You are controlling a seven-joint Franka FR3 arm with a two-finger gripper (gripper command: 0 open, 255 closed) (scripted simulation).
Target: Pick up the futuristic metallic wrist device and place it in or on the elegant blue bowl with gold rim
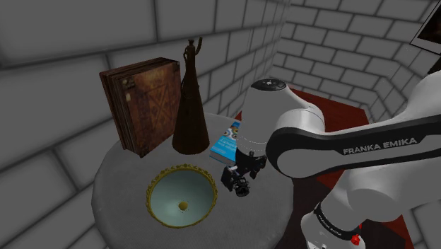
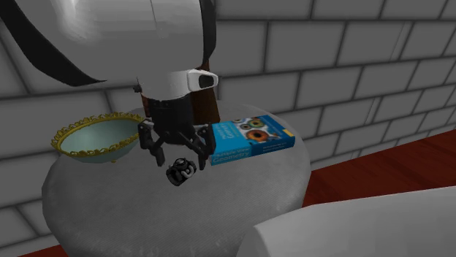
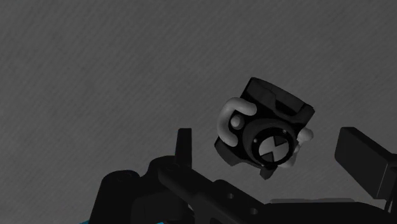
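The hand (image 2: 179, 160) hangs low over the round grey desk (image 2: 241, 193), its 2 fingers spread wide and holding nothing. The device (image 2: 180, 173), black with pale grey bands and a round face, lies on the desk just below. In the wrist view it sits between the fingers, touched by neither. Just behind the hand a blue book (image 2: 252, 139) lies flat, its near edge beside 1 finger. Toward the shoulder view's left the bowl (image 1: 150, 194), pale blue inside with a gold rim, stands near the device, a strip of desk between them. Farther back stand a dark cone (image 1: 189, 117) and, beside it, an upright brown book (image 1: 145, 106). Grey block walls (image 1: 56, 42) enclose the desk.
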